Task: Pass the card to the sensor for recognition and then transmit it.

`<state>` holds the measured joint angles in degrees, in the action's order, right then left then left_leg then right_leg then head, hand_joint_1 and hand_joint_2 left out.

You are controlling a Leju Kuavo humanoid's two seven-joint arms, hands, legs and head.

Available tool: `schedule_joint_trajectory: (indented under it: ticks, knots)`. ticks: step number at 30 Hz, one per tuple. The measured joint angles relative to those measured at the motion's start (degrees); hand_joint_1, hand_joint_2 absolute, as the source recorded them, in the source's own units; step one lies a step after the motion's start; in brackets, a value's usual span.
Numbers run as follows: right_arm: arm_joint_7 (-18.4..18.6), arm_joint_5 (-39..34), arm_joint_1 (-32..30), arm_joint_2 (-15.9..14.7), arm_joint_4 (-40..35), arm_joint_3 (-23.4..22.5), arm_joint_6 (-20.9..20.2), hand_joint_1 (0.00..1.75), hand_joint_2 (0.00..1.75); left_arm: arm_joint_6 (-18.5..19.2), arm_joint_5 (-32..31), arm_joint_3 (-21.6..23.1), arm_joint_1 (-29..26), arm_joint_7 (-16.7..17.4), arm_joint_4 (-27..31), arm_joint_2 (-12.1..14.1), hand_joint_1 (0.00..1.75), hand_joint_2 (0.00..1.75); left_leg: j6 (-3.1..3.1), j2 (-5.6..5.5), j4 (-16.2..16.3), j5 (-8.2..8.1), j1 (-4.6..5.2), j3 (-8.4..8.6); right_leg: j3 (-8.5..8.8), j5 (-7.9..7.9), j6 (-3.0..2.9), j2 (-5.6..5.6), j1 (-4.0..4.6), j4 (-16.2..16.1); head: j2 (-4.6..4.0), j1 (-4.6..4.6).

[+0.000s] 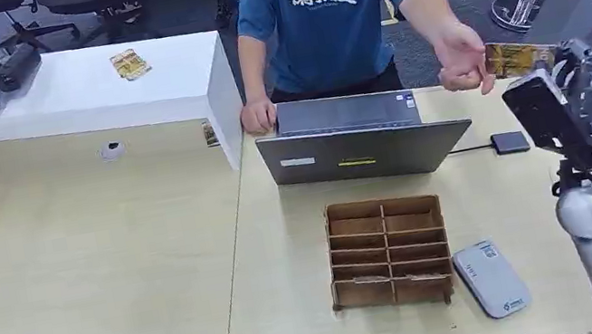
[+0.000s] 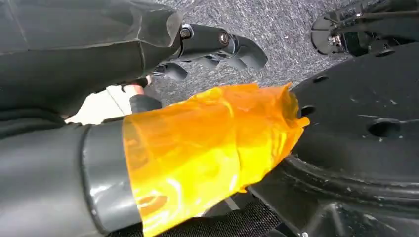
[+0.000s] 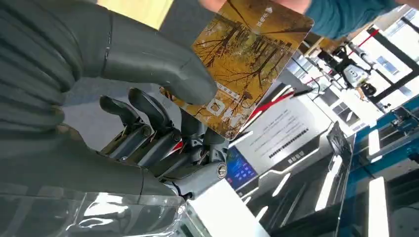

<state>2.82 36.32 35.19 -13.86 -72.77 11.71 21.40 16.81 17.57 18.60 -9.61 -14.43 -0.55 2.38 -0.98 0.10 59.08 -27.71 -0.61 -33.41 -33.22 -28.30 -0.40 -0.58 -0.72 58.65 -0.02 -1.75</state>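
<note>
I see a flat plastic card (image 3: 247,59) printed with amber-gold autumn trees, a grey laptop (image 1: 363,150), a brown wooden compartment tray (image 1: 389,252), and a person's blue T-shirt (image 1: 328,5) with white lettering.

Person's hand (image 1: 461,57) touching card (image 1: 516,56) (right hand (image 1: 575,76) holding it), laptop (image 1: 361,142) below

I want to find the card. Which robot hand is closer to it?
Right. The right hand pinches the card itself, raised beside the person's hand. The left hand hangs over grey carpet, with no card near it.
</note>
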Motion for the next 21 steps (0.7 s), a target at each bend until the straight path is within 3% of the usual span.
schedule_joint_trajectory:
  ticks: [13,21]
  knots:
    - [8.29,17.69,15.08,1.88,12.27,6.98,0.9,1.75,1.75,0.63,-4.77,0.04,1.16,0.59,0.0,1.86,0.0,0.0,-0.01,-0.02,0.0,0.01,-0.01,0.01,0.01,0.02,-0.02,-0.02,0.01,0.02,0.0,0.0]
    - [9.32,21.31,16.9,3.58,15.89,8.9,1.7,1.75,1.75,0.59,-5.84,0.04,1.55,0.9,0.0,2.14,0.0,0.0,0.0,-0.05,0.0,0.01,0.0,-0.01,0.02,0.02,-0.02,-0.06,0.01,0.01,0.0,0.0]
